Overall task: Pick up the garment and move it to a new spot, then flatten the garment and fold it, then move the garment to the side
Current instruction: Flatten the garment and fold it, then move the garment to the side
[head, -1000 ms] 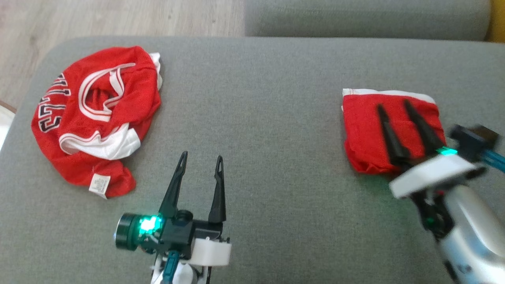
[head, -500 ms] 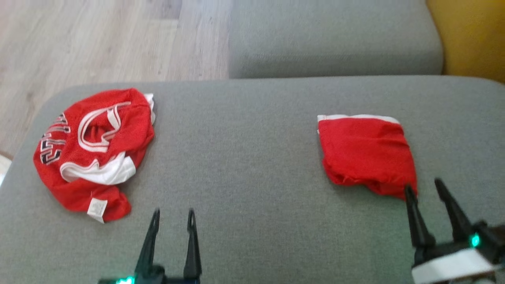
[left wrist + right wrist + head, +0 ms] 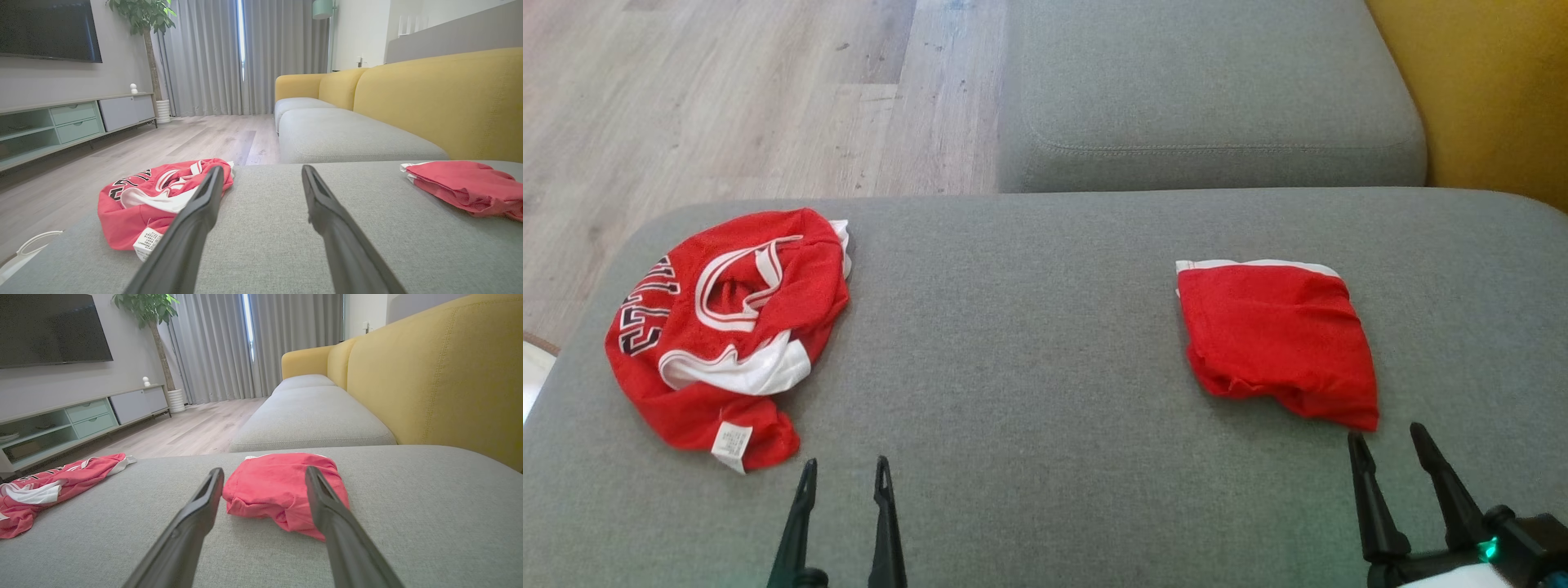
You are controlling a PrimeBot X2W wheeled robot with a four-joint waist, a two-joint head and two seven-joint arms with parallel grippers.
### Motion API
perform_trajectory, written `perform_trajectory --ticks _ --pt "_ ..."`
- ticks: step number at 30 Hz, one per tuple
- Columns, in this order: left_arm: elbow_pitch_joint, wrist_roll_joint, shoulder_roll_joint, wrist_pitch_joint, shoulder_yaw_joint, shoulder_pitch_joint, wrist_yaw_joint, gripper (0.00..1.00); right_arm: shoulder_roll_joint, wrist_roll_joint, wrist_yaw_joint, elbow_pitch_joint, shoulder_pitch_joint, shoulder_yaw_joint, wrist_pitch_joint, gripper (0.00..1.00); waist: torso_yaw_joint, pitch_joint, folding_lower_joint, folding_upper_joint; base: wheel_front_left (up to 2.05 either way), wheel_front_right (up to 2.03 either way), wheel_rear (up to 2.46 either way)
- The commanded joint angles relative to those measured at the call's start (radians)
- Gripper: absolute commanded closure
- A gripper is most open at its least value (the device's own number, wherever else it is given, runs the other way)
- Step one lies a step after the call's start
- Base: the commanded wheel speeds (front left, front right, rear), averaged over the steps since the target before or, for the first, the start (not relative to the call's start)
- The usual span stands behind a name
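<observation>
Grey cushion (image 3: 1045, 343) bears a crumpled jersey (image 3: 727, 327) (likely limp, light; pinch its near hem), left gripper (image 3: 845, 463) and right gripper (image 3: 1386, 433) agape, empty

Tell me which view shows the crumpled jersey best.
The head view: the crumpled jersey lies whole, from above. The left wrist view shows it low, partly behind a finger; the right wrist view cuts it at the edge.

A grey seat (image 3: 1045, 457) lies before a second grey cushion (image 3: 1209, 82) with a yellow backrest (image 3: 441, 102). Pale wood floor (image 3: 727, 98) runs to grey curtains (image 3: 204, 57), a potted plant (image 3: 141, 14), a wall-hung TV (image 3: 45, 28) and a low cabinet (image 3: 73, 118).
</observation>
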Motion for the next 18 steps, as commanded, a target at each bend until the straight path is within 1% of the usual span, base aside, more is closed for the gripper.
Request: perform_trajectory --ticks 1,3,18 --pt "-0.033 0.015 -0.007 -0.005 0.040 -0.045 -0.009 0.00 -0.015 -0.006 0.007 -0.028 -0.024 0.019 -0.011 0.00 -0.002 -0.002 0.0000 0.0000 0.00 0.00 0.00" --pt "-0.030 0.025 -0.008 -0.005 0.036 -0.044 -0.020 0.00 -0.014 -0.007 0.007 -0.026 -0.022 0.021 -0.011 0.00 -0.005 -0.004 0.0000 0.0000 0.00 0.00 0.00" --pt "-0.013 0.050 -0.028 -0.005 0.032 -0.026 -0.050 0.00 -0.005 -0.014 0.007 -0.017 -0.008 0.022 -0.011 0.00 -0.027 -0.024 0.0000 0.0000 0.00 0.00 0.00"
